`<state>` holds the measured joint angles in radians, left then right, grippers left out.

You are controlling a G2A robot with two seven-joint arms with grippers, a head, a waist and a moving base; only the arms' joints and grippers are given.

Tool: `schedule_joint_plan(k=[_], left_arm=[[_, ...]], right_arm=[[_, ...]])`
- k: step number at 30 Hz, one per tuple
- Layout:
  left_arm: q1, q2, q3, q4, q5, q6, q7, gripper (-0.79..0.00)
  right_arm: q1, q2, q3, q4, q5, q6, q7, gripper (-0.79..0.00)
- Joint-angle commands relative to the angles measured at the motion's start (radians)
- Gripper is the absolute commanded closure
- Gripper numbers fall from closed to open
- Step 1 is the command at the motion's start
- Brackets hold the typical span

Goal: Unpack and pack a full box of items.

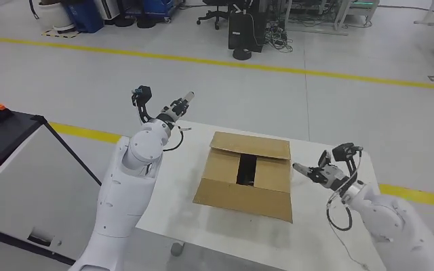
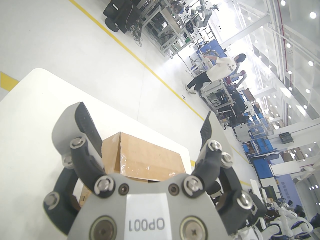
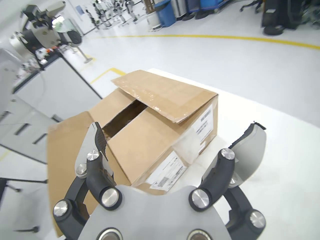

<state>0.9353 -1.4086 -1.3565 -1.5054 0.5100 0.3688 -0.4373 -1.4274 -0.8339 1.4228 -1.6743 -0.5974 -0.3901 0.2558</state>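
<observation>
A cardboard box (image 1: 244, 177), its top flaps parted over a dark gap, sits on the white bench (image 1: 319, 234) between two claws. Its labelled end lies just ahead of the right claw (image 3: 175, 131), which is spread wide and empty. The left claw (image 2: 144, 112), likewise spread and empty, hangs farther off, with the box ahead and below.

Box (image 1: 227, 181) contents within the gap between the flaps are not discernible. In the left wrist view, the left jaws hide the box's lower part. The top view's edge cuts off the desk (image 1: 298, 237).
</observation>
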Motion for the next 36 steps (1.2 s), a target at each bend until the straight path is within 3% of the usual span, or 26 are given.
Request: schedule_joint_plan(k=[1,3,7,21,26,36], left_arm=[[0.000,0.000,0.000,0.000,0.000,0.000,0.000,-0.785],[0.000,0.000,0.000,0.000,0.000,0.000,0.000,-0.785],[0.000,0.000,0.000,0.000,0.000,0.000,0.000,-0.785],[0.000,0.000,0.000,0.000,0.000,0.000,0.000,-0.785],[0.000,0.000,0.000,0.000,0.000,0.000,0.000,-0.785],[0.000,0.000,0.000,0.000,0.000,0.000,0.000,-0.785]], right_arm=[[-0.025,-0.006,-0.020,-0.032,-0.227,0.096,-0.149,-0.785],[-0.045,-0.011,-0.044,-0.051,-0.362,0.165,-0.219,-0.785],[-0.061,-0.018,-0.058,-0.059,-0.453,0.214,-0.268,-0.785],[-0.061,-0.018,-0.058,-0.059,-0.453,0.214,-0.268,-0.785],[-0.060,-0.020,-0.057,-0.034,-0.628,0.282,-0.338,-0.785],[-0.014,-0.022,-0.068,0.029,-0.798,0.156,-0.386,-0.785]])
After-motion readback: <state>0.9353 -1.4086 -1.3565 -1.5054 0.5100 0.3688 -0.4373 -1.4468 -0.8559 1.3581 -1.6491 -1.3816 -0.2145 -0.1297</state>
